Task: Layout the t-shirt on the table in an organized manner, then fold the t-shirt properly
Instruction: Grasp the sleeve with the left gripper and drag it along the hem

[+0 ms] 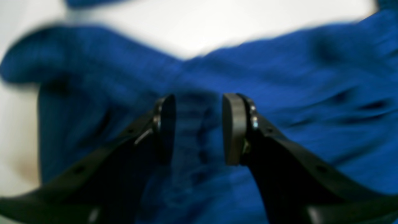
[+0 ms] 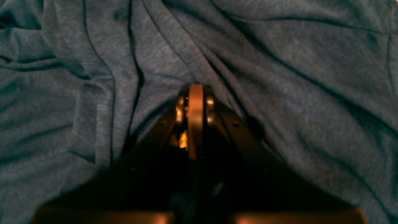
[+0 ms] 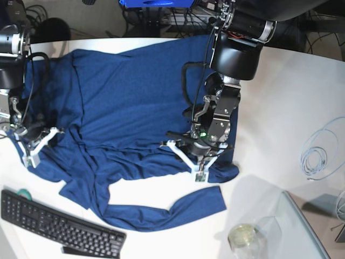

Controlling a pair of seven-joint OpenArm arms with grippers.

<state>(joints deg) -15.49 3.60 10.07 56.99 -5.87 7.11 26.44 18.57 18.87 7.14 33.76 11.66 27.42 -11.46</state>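
Cloth: large dark navy blue knit t-shirt [image 3: 124, 102] lies rumpled across wide white counter [image 3: 280, 97], 1 sleeve trailing toward the keyboard [image 3: 59, 224]. My right gripper [image 2: 195, 124] has jaws pressed together, pinching a fold at the shirt's edge, likely to pull it flat. My left gripper [image 1: 199, 127] hovers over the hem side, jaws parted, holding nothing, placed to take the opposite edge.

T-shirt [image 3: 124, 102] spread across worktop [image 3: 280, 91] centre toward far edge; keyboard [image 3: 56, 222] at near-left corner; cable coil [image 3: 322, 154] near right edge; jar [image 3: 243, 237] at near edge.
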